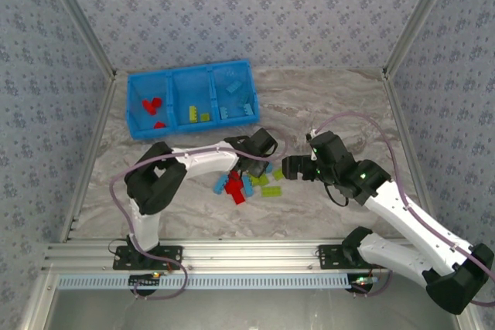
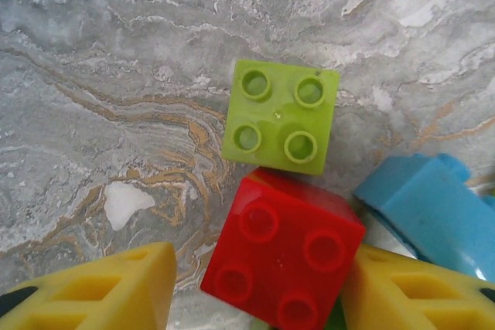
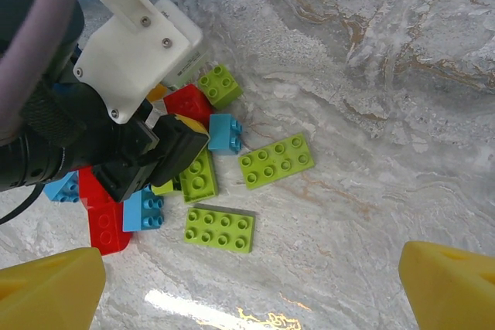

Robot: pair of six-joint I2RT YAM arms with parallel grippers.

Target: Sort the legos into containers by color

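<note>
**Left arm lines up on a red brick**

The red brick [image 2: 282, 249] lies studs-up at the lower centre of the left wrist view. It belongs to the loose pile [image 1: 249, 183] at mid-frame of the overhead view. The left gripper [image 2: 263, 284] straddles it with fingers part-spread. One finger seems to touch the brick, while a strip of table shows beside the other, so it is not yet gripped.

A lime square brick [image 2: 282, 116] sits just above, seemingly touching, and a light blue brick [image 2: 433, 206] lies close at the right. A good grasp would likely close squarely on the flat sides. The lift should then go straight up, so the neighbours are not dragged.

The brick belongs in the left compartment [image 1: 139, 90] of the blue bin [image 1: 189, 83] at upper left, where red ones lie. The right gripper [image 3: 247, 291] hovers by the pile, fingers wide and empty.

The marbled table [image 2: 116, 75] looks smooth, so bricks may slide. Patterned walls [image 1: 247, 5] enclose it, and a metal rail [image 1: 232, 253] runs along the bottom.
</note>
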